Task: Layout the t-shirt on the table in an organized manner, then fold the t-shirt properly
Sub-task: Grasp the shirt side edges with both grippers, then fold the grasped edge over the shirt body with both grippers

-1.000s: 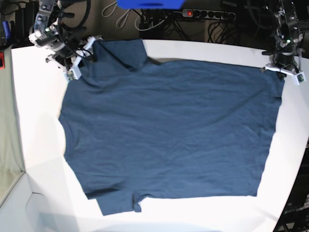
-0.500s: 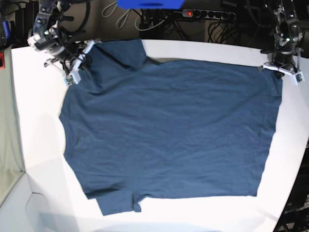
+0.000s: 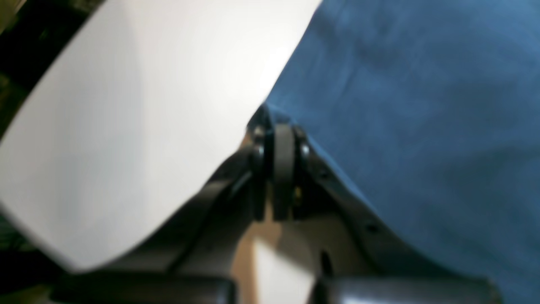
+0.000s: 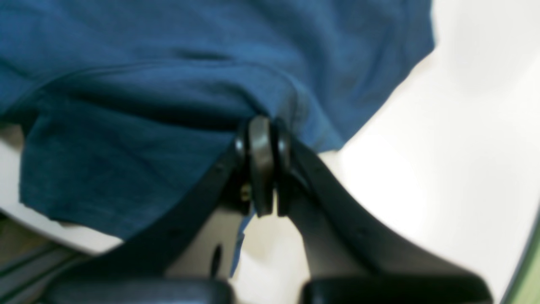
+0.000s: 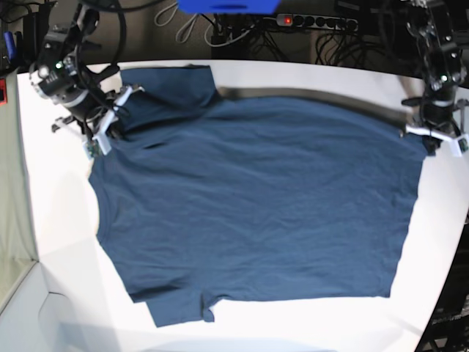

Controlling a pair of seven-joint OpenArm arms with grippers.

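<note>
The t-shirt (image 5: 256,198) lay spread flat over most of the white bench (image 5: 58,220), collar side toward the base view's left, hem toward its right, with one sleeve poking out at the near left and the other sleeve up at the far left corner. Most of the body was smooth; the far edge looked raised off the bench, casting a dark shadow line beneath it.

The right gripper (image 4: 261,131) was clenched on cloth at the far-left shoulder, just beside the sleeve; its wrist view showed a bunched ridge of fabric pinched between the closed jaws. The left gripper (image 3: 278,135) was clenched too, at the far-right hem corner, where the wrist view showed only the very edge of the cloth caught at its tip, right where shirt met bare bench.

The thin bite at the hem corner looked like the main risk: any pull across the bench could slip that edge free, dropping the corner and leaving one side slack. The right gripper's hold appeared to gather more than one layer, so lifting might drag the sleeve or the back panel along and carry a crease into the fold. If the two arms moved unevenly, the far edge would likely skew and the fold line would land crooked. The near sleeve, unheld, could drag and curl under as the cloth travelled. The wrist views were blurred, so how deep each grip sat could not be judged firmly.
</note>
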